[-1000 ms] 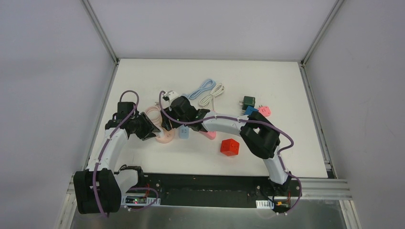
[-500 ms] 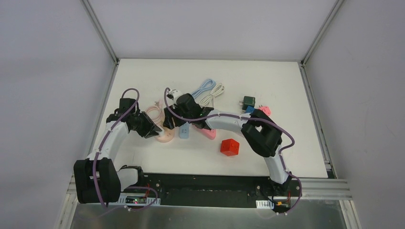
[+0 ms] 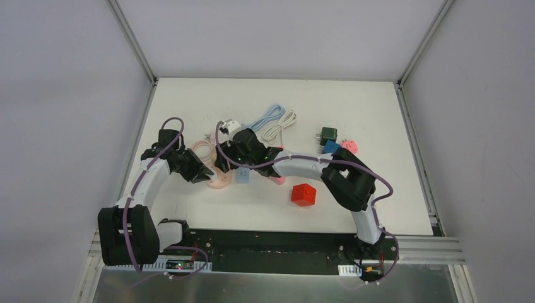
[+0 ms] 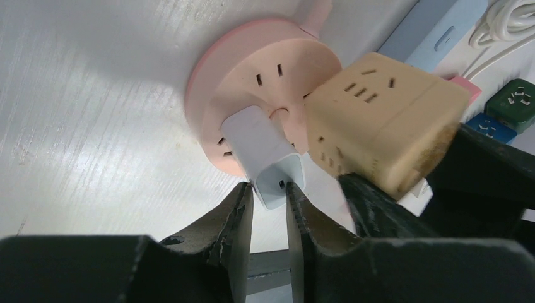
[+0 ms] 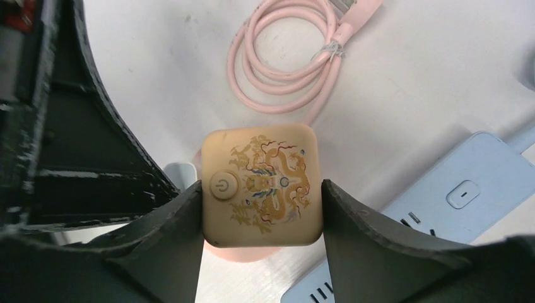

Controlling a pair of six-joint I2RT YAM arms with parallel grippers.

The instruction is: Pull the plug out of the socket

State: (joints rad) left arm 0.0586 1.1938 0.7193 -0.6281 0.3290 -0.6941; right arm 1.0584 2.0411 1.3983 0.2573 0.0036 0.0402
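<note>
Black left end effector (image 4: 268,194) pinched the free end of the white plug (image 4: 260,148), one finger on each side and both touching it. The white plug stood seated in the pink round socket (image 4: 252,79), tilted toward the wrist camera. Right beside it, a beige cube adapter (image 5: 262,186) was held at the socket, touching or nearly touching the plug body. The right end effector (image 5: 262,196) was clamped on that cube, with fingers pressed on its left and right faces. The cube's top showed a round power button and a gold dragon print. Could not tell whether the cube's pins were in the socket.

The pink round socket lay flat on the white tabletop (image 3: 391,113), left of centre and between the two arms. Its pink cable (image 5: 284,60) was coiled just on the far side. A light blue power strip (image 5: 464,202) lay just right of the socket. Further right and nearer sat a red cube (image 3: 303,194), well apart from the socket. On the far side lay a blue cable (image 3: 267,116) and a white cable (image 3: 281,126), side by side. On the far right sat a dark green adapter (image 3: 327,134), with a small blue block (image 3: 329,146) and a small pink block (image 3: 351,146) just beside it.
</note>
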